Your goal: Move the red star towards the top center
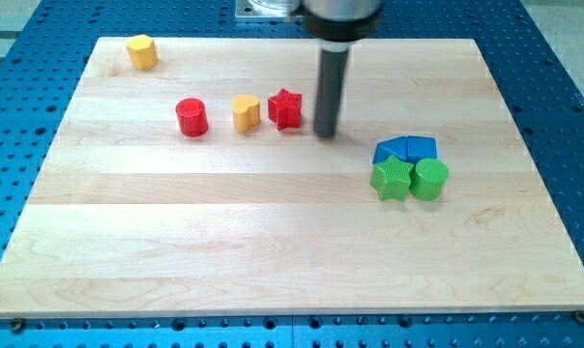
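A: Where is the red star (285, 108) found?

B: On the bench (273, 242), just right of the yellow heart-like block (246, 112); a red cylinder (191, 117) lies further left of the star.

A: How is it expected to handle?

B: Likely light, stiff and easily slid; it may spin if pushed off-centre. Contact is best made at its lower edge, mid-width.

A: And the hand?

B: None is fitted, so nothing is grasped; my tip (326, 133) stands just right of the star, apparently not touching.
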`<state>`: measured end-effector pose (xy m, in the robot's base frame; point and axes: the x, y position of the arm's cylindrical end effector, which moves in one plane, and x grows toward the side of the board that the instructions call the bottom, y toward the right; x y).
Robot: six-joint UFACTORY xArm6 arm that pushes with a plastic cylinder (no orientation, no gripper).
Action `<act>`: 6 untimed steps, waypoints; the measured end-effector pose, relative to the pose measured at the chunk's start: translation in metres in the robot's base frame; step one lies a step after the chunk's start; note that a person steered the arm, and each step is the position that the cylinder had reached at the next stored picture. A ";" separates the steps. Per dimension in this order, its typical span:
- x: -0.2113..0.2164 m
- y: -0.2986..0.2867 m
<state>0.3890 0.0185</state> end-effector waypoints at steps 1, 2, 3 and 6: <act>-0.025 -0.046; -0.071 -0.049; -0.113 -0.049; -0.143 -0.143</act>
